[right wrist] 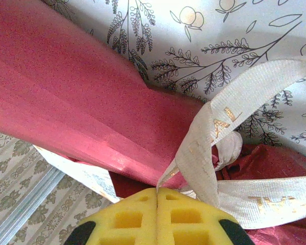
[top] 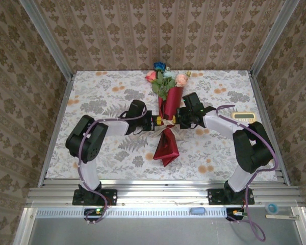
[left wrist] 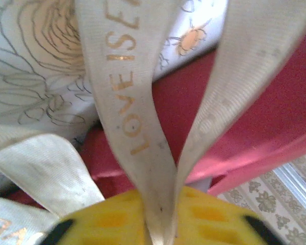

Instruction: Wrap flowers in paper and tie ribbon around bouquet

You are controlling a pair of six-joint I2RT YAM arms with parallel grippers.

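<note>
The bouquet lies along the middle of the table, its flowers (top: 164,76) with pink, blue and pale heads at the far end. The dark red paper (top: 166,145) narrows to a waist at the ribbon, then flares out again toward me. My left gripper (top: 156,121) and right gripper (top: 175,119) face each other across the paper's waist, where the beige ribbon (top: 166,121) crosses it. In the left wrist view the left gripper (left wrist: 160,206) is shut on a folded loop of ribbon (left wrist: 123,102) with gold lettering, above the paper (left wrist: 239,112). The right gripper (right wrist: 157,192) is shut on a ribbon (right wrist: 229,109) strand beside the paper (right wrist: 66,97).
A small yellow-and-white device (top: 244,117) sits on the floral tablecloth (top: 99,97) beyond the right arm. Metal rails (top: 56,127) and patterned walls close in the table on three sides.
</note>
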